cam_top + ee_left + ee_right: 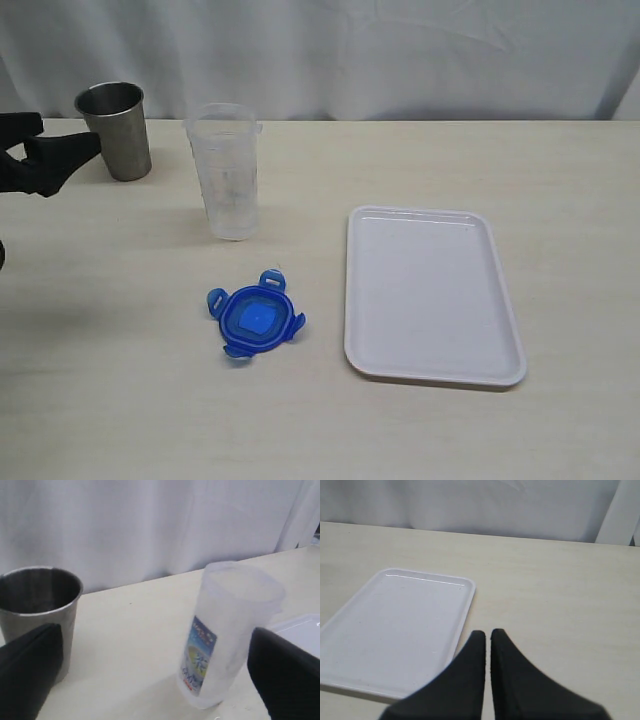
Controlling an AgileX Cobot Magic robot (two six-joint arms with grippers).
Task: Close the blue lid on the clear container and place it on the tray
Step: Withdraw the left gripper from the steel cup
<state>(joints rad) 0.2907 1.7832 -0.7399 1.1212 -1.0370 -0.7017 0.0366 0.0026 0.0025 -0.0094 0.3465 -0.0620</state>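
Observation:
The clear container (pixel 229 172) stands upright and uncovered at the back of the table, with a printed label on its side (pixel 230 630). Nearer the front, the blue lid (pixel 256 317) lies flat on the table with its flaps spread. To its right lies the white tray (pixel 430 295), with nothing on it. My left gripper (pixel 60 137) hovers open at the far left edge, well to the left of the container, and its wide-apart fingers (pixel 30 672) hold nothing. My right gripper (pixel 487 635) is shut on nothing, well above table height; it is outside the exterior view.
A grey steel cup (pixel 114 128) stands at the back left, right by the left gripper's fingertip, and shows close to one finger (pixel 40 605). A white curtain hangs behind the table's far edge.

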